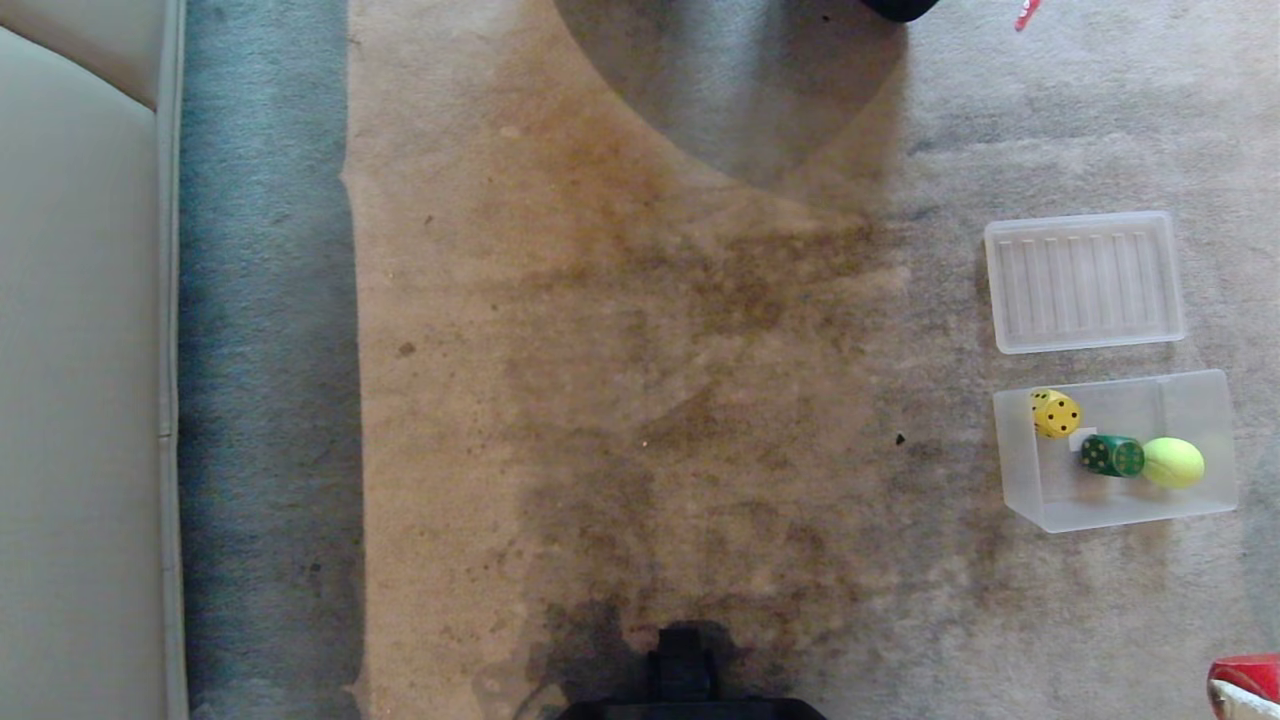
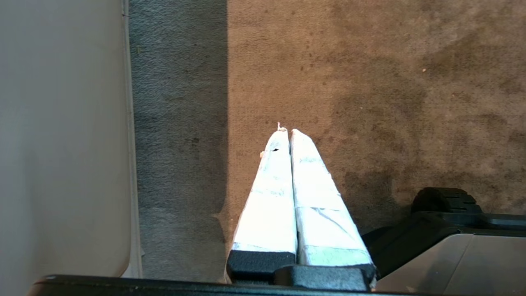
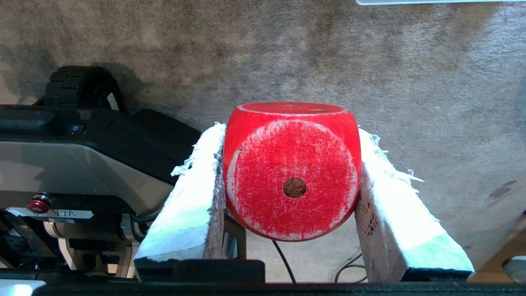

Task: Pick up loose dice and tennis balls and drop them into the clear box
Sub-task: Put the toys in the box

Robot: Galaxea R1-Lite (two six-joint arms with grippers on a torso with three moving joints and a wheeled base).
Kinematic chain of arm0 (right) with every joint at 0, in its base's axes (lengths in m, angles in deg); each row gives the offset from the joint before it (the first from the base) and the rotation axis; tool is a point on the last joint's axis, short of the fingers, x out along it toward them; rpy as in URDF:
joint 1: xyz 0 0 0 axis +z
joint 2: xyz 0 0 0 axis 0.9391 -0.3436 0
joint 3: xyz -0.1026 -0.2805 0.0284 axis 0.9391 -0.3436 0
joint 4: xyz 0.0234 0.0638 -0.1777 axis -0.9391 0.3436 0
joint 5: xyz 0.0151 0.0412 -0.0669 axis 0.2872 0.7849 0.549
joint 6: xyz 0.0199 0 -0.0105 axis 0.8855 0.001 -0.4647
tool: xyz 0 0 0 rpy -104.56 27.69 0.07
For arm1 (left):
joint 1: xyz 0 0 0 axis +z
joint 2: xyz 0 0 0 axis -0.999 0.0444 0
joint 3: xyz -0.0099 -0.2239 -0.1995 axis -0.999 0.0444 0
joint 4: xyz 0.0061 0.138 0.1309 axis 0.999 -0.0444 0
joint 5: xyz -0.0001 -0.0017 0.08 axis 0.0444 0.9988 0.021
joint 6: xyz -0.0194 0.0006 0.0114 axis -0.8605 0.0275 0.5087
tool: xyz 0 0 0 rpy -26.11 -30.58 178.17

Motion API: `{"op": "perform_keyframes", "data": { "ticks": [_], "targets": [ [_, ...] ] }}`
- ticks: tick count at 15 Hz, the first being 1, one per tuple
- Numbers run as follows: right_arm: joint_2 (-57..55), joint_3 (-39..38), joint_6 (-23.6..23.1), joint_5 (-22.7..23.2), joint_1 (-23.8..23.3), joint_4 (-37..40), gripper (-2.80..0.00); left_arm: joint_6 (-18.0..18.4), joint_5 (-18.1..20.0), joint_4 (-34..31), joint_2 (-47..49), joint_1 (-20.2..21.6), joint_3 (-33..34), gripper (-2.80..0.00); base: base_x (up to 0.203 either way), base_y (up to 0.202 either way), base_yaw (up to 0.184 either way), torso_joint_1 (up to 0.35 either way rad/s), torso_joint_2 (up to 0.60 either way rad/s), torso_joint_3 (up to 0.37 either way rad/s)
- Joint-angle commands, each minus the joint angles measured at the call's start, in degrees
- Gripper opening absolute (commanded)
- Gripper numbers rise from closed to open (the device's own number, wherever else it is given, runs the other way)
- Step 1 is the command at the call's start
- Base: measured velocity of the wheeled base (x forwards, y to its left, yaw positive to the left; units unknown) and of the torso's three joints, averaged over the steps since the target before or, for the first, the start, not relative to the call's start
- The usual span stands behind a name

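My right gripper clamps the red die flat-sided — steady for the box; left gripper sits closed, empty.

The head camera looks straight down on the carpet from high up, while each wrist camera peers along its own fingers, closer, sharing that carpet and the robot's base.

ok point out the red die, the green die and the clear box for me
red die [image 3: 292, 176], right wrist view, on its one-pip face, between the right gripper's fingers
green die [image 1: 1111, 456], head view, on its side face
clear box [image 1: 1190, 395], head view, on its far wall
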Motion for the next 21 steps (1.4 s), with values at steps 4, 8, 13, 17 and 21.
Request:
{"op": "perform_keyframes", "data": {
  "ticks": [4, 8, 13, 17, 21],
  "targets": [
    [-0.02, 0.00, -0.05, 0.03, 0.01, 0.05, -2.80, -0.02, -0.02, -0.01, 0.00, 0.00, 0.00, -2.80, 0.000, 0.000, 0.000, 0.000, 0.00, 0.000],
    [2.97, -2.78, 0.71, -0.58, 0.59, -1.26, -2.80, -0.02, -0.02, -0.01, 0.00, 0.00, 0.00, -2.80, 0.000, 0.000, 0.000, 0.000, 0.00, 0.000],
    [33.03, -13.01, 2.87, -2.35, 2.27, -5.07, -2.80, -0.02, -0.02, -0.01, 0.00, 0.00, 0.00, -2.80, 0.000, 0.000, 0.000, 0.000, 0.00, 0.000],
    [37.68, -16.70, 3.82, -3.13, 3.00, -6.72, -2.80, -0.02, -0.02, -0.01, 0.00, 0.00, 0.00, -2.80, 0.000, 0.000, 0.000, 0.000, 0.00, 0.000],
    [37.68, -16.70, 3.82, -3.13, 3.00, -6.72, -2.80, -0.02, -0.02, -0.01, 0.00, 0.00, 0.00, -2.80, 0.000, 0.000, 0.000, 0.000, 0.00, 0.000]
  ]
}}
